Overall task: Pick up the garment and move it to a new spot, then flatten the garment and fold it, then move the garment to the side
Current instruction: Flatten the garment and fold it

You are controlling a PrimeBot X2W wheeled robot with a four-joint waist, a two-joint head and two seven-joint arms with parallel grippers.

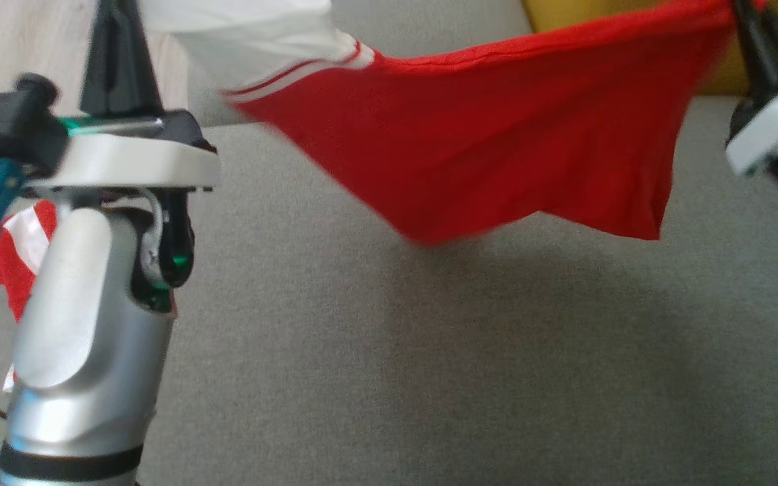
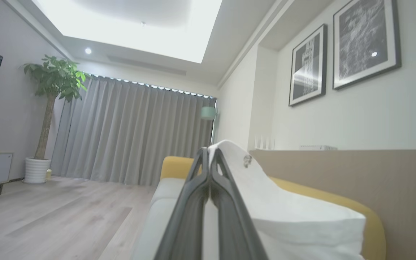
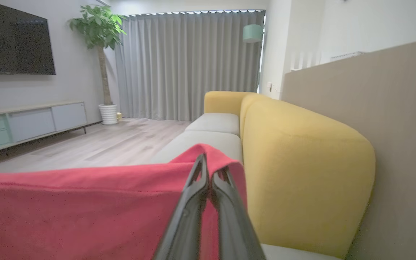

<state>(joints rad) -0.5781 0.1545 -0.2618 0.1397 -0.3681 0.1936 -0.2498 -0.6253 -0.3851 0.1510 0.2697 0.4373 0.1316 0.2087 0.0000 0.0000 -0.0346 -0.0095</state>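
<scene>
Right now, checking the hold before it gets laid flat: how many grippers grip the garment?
2. The left gripper pinches the white end of the garment; the right gripper pinches its red corner.

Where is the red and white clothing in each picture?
Head view: the red and white cloth garment hangs stretched across the top, above the grey seat.
Left wrist view: its white part drapes right of the shut left end effector.
Right wrist view: its red part spreads lower left, pinched by the right end effector.
Shared landmark: the yellow padded sofa back.
</scene>
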